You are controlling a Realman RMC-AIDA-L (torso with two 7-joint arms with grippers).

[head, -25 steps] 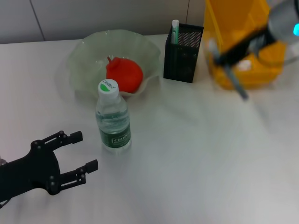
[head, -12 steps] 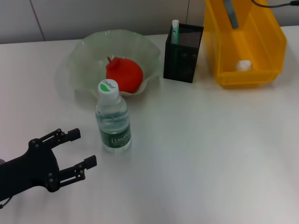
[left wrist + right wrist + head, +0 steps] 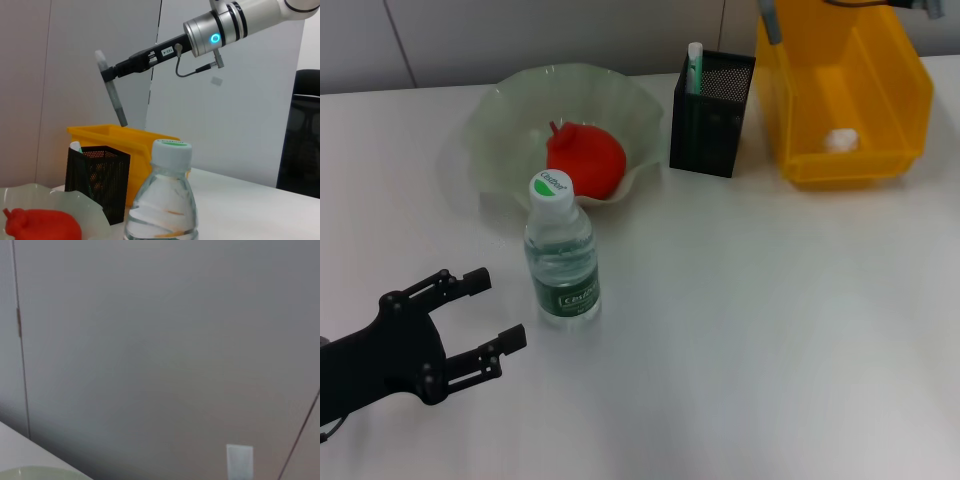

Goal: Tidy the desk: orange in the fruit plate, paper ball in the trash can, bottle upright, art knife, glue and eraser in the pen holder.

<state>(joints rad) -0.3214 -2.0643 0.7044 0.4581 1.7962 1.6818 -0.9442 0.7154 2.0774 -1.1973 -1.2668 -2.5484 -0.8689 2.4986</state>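
My right gripper (image 3: 107,72) is shut on the grey art knife (image 3: 114,97) and holds it in the air above the black mesh pen holder (image 3: 712,100) and the yellow trash bin (image 3: 895,95). In the head view only the knife's tip (image 3: 770,20) shows at the top edge. A white-and-green stick (image 3: 695,62) stands in the holder. The paper ball (image 3: 838,140) lies in the bin. The orange (image 3: 585,158) sits in the green fruit plate (image 3: 500,110). The bottle (image 3: 563,255) stands upright. My left gripper (image 3: 498,308) is open and empty, left of the bottle. The eraser is not in view.
The bottle (image 3: 165,205) stands close in front of the left wrist camera, with the pen holder (image 3: 97,175) and bin (image 3: 125,137) behind it. The right wrist view shows only the wall and a bit of plate rim (image 3: 40,472).
My right arm has lifted the art knife from over the yellow bin, up and to the left toward the pen holder. The left gripper has barely moved.
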